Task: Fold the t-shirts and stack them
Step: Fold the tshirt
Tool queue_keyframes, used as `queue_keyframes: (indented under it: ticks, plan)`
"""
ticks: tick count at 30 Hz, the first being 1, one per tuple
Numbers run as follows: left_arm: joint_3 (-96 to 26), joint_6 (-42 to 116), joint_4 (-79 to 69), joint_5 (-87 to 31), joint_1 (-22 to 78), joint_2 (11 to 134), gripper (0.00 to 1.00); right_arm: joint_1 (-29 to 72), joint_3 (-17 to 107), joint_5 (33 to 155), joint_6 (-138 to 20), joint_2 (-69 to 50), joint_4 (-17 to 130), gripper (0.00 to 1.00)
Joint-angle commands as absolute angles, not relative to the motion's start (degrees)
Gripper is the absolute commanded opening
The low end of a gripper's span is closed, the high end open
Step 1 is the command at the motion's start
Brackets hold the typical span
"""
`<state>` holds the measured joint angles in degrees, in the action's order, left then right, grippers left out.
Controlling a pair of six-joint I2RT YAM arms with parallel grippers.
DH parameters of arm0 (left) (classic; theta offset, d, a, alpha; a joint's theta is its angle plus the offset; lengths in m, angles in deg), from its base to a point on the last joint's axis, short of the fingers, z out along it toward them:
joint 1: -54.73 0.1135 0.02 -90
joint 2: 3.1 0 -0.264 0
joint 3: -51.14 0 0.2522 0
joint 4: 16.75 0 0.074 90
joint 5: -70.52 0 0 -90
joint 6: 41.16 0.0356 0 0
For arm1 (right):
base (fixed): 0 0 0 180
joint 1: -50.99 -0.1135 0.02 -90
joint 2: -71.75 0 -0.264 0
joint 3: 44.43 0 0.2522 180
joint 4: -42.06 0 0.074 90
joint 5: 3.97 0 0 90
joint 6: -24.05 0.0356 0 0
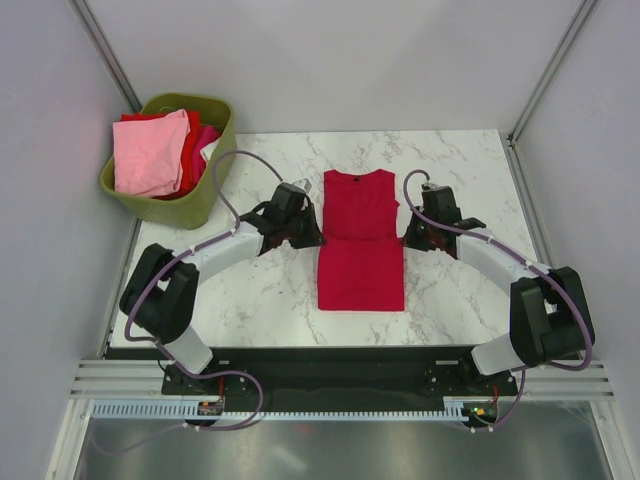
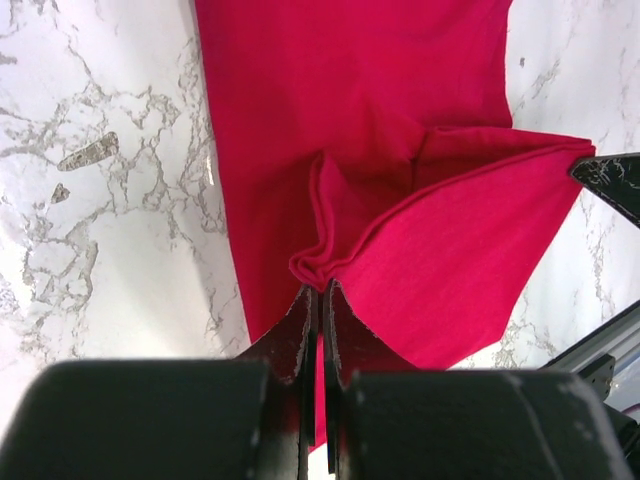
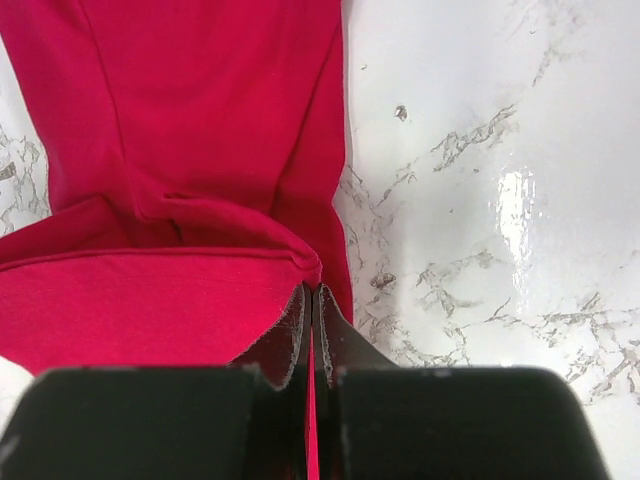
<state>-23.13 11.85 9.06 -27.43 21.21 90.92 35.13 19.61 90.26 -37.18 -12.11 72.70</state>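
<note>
Crimson t-shirt (image 1: pixel 360 262), basket (image 1: pixel 192 208) well apart

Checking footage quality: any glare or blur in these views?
Top view: evenly lit and sharp. Right wrist: a bright glare patch on the marble table, and the right gripper housing is blurred up close. Left wrist: a faint glint beside the crimson shirt; left gripper housing likewise soft.

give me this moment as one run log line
phase: mid-fold | left gripper: shut on crimson t-shirt edge | right gripper: shut on opposite edge | other shirts: in green basket
</note>
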Motion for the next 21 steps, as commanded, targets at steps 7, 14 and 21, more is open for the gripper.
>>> queue_keyframes:
  ticks: [7, 14, 21]
  plan:
    - [-27.66, 14.66, 8.17, -26.43, 21.07, 94.89, 0.02, 35.69, 21.09, 88.58, -37.83, -12.36, 72.52, 0.00]
    - [-29.24, 14.39, 7.21, -24.93, 21.24, 100.51, 0.02, 35.87, 23.29, 87.96, -37.83, -16.14, 72.08, 0.03]
    - [-26.97, 14.13, 5.63, -24.14, 21.33, 100.18, 0.40, 35.78, 23.21, 87.61, -36.77, -17.64, 71.46, 0.57]
